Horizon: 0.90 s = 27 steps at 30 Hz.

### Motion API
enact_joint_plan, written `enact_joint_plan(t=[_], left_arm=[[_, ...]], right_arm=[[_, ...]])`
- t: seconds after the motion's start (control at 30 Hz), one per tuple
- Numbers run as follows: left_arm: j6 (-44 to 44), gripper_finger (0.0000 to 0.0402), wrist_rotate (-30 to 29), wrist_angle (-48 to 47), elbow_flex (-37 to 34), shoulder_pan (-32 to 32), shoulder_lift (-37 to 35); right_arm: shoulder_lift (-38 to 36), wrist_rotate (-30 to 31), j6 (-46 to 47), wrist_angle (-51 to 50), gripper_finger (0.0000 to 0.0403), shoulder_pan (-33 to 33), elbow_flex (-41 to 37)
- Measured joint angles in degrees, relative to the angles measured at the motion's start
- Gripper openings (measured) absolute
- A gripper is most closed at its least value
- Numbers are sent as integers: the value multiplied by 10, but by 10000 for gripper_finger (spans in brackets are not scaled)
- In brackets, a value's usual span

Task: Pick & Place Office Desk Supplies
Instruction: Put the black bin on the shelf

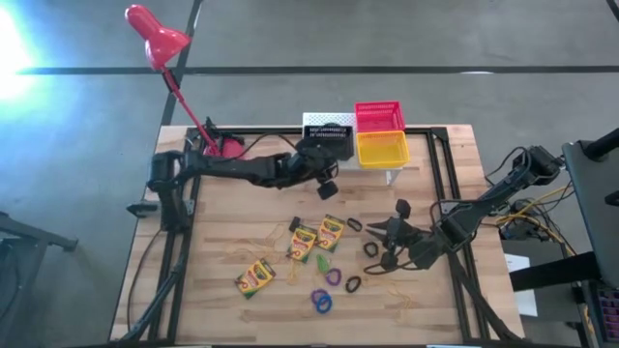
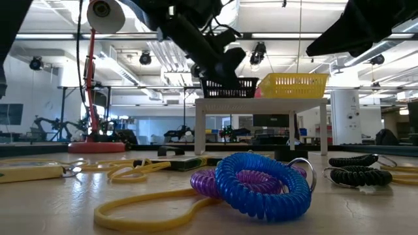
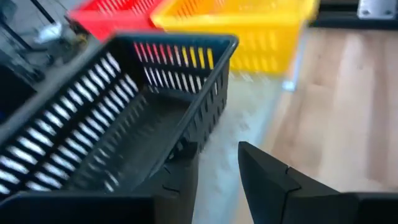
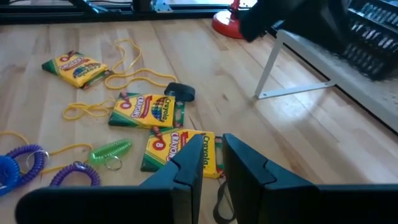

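Three yellow-and-green crayon boxes [image 1: 303, 242] lie flat mid-table, among black [image 1: 354, 224], purple [image 1: 334, 276], blue [image 1: 321, 302] and green [image 1: 322, 261] elastic rings and thin yellow rubber bands [image 4: 127, 74]. My left gripper [image 3: 219, 180] stands open at the near corner of the black basket [image 3: 143, 112] on the white stand [image 1: 334, 121], with nothing between its fingers. My right gripper [image 4: 212, 168] hovers over the table's right half, above the black elastic rings. Its fingers are nearly together, holding nothing. My right gripper has a strand of a black elastic ring [image 4: 221, 200] on the table beyond its two fingers, seen far back in the narrow gap. The fingers slant down toward the table. The rest of the ring is hidden behind the fingers.
A red basket [image 1: 379, 116] and a yellow basket [image 1: 382, 147] sit on the white stand beside the black one. A red gooseneck lamp [image 1: 155, 39] stands at the far left corner. A black frame [image 1: 435, 184] runs along the table's edges.
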Motion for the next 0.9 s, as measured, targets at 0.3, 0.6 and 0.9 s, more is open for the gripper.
enact_joint_plan(t=[0.3, 0.6, 0.9], left_arm=[[40, 118, 2, -22, 17, 1, -15], [-55, 118, 63, -216, 4, -54, -90], [-141, 118, -102, -252, -126, -14, -211]], right_arm=[[0, 0, 0, 4, 56, 0, -10], [0, 28, 1, 53, 57, -4, -40], [0, 32, -10, 66, 56, -5, -50]])
